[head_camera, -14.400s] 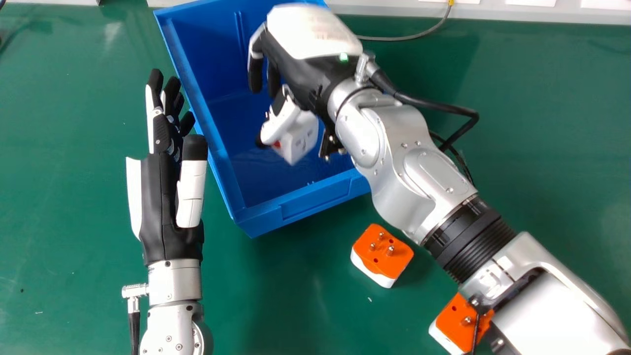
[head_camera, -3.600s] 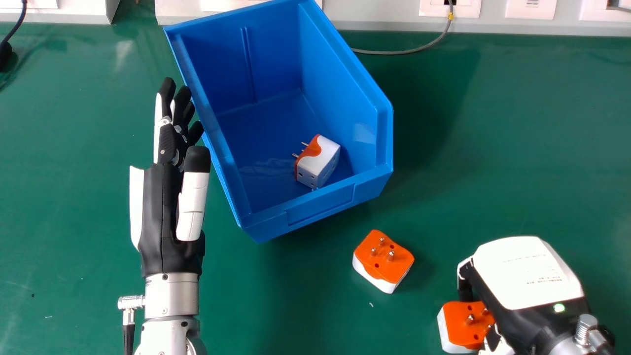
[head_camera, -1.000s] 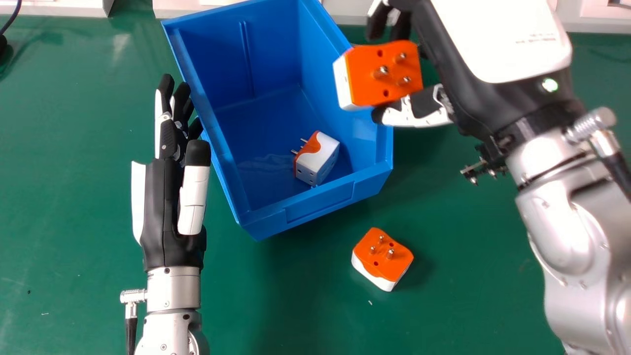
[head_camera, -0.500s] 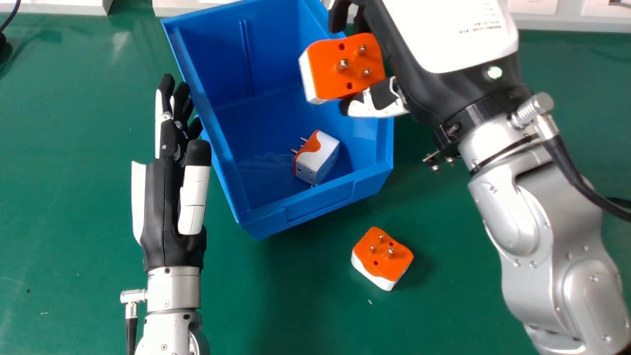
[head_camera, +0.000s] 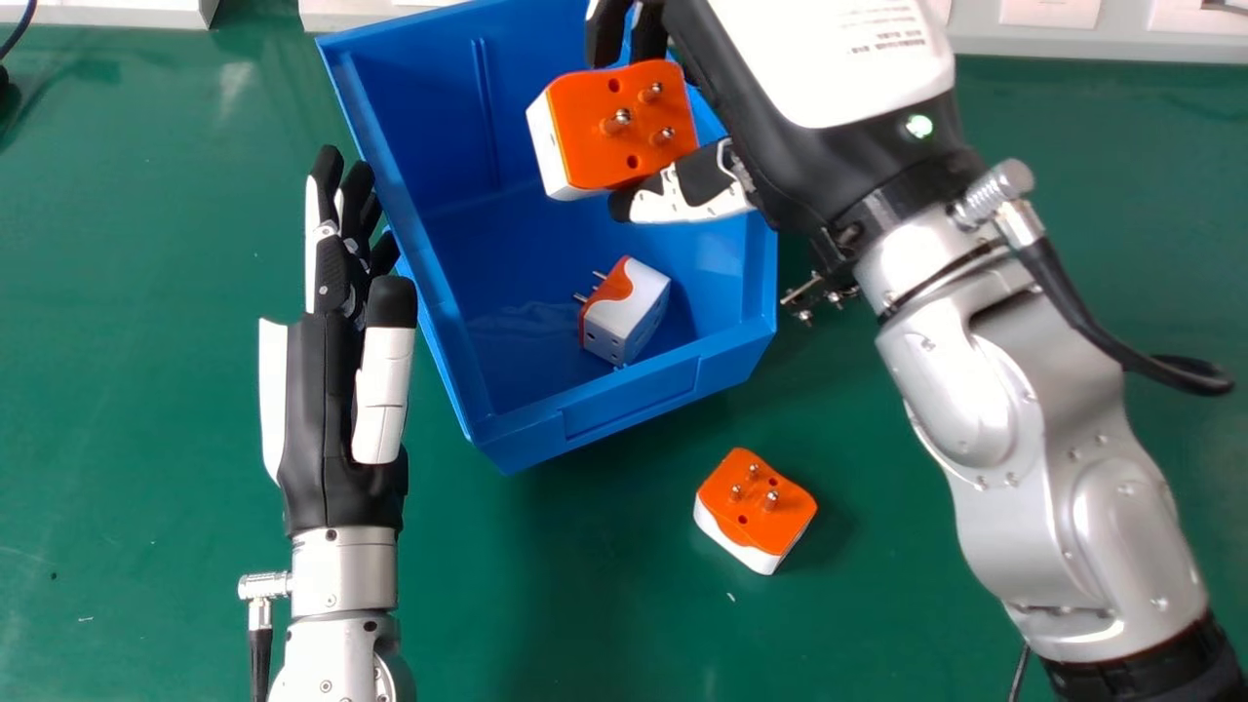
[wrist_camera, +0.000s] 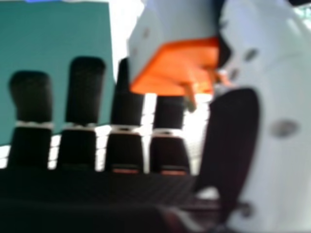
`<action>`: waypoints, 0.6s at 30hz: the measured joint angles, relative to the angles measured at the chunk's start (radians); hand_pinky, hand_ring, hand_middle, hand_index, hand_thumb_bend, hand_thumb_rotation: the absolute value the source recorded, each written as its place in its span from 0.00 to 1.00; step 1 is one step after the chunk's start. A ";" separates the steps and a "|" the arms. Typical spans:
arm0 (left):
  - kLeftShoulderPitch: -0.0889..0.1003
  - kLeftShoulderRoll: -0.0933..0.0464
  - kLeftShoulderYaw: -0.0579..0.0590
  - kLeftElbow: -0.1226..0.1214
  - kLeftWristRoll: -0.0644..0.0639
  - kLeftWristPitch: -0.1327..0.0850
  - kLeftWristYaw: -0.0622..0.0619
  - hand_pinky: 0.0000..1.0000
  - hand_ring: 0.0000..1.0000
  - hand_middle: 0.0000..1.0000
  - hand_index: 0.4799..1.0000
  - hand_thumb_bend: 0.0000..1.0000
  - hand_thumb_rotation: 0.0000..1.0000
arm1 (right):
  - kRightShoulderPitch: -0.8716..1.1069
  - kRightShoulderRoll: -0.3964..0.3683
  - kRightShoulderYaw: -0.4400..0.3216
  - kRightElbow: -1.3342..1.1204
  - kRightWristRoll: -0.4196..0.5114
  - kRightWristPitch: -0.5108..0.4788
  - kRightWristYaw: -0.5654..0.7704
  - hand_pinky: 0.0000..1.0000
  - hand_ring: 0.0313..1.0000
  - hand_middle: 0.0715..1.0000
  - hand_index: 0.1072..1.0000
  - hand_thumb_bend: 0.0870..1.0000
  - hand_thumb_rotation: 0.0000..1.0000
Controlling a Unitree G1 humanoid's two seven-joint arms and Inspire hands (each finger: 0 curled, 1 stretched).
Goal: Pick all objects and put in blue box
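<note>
In the head view my right hand (head_camera: pixel 780 127) is over the blue box (head_camera: pixel 624 400), pinching an orange and white plug adapter (head_camera: pixel 609 132) with its pins facing up. The right hand view shows this adapter (wrist_camera: pixel 172 73) between the thumb and fingers of my right hand (wrist_camera: pixel 233 145). A second adapter (head_camera: pixel 629 312) lies on the box floor near the front wall. A third adapter (head_camera: pixel 756 509) sits pins up on the table in front of the box. My left hand (head_camera: pixel 327 409) rests beside the box's left wall, fingers straight and holding nothing.
The green table (head_camera: pixel 146 341) surrounds the box. White panels with sockets (head_camera: pixel 1048 12) line the far edge. A black cable (head_camera: pixel 1121 341) hangs from the right wrist, and a dark cable (head_camera: pixel 19 34) lies at the far left.
My right hand has picked up the adapter from the right side of the table and carried it leftward over the box. The adapter inside was put there by my right hand before that, and my left hand has stayed put.
</note>
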 measured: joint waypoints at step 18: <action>-0.006 -0.006 0.000 0.004 0.002 -0.004 0.014 0.95 0.98 0.98 0.96 0.91 0.93 | -0.175 0.004 0.064 0.355 0.053 -0.096 -0.144 0.21 0.36 0.44 0.45 0.47 0.00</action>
